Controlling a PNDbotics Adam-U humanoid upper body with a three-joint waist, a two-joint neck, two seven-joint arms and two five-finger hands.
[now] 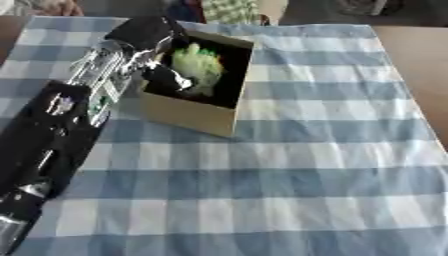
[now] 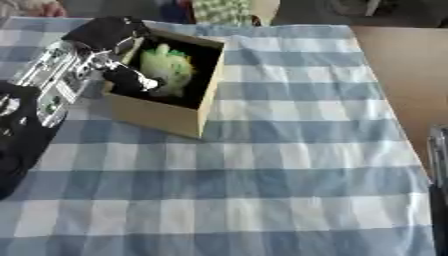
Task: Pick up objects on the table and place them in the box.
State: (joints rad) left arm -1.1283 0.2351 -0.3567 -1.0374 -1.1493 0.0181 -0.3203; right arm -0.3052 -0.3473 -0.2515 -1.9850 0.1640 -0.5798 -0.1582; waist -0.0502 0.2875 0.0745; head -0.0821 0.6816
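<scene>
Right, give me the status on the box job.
Done: a green and yellow object already lies inside the box. In hand: the left hand reaches into the box beside it; whether it grips it is unclear. Left: no other loose objects show on the tablecloth.

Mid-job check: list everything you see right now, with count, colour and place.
box: one, tan card, black inside, on the cloth's far left part
toy: one, green and yellowish, inside the box
tablecloth: one, blue and white check, covering the table
table: one, brown, bare strip at right
left robot hand: one, black and silver, reaching into the box beside the toy; finger state unclear
right arm: dark sliver at right edge, right eye view only
</scene>
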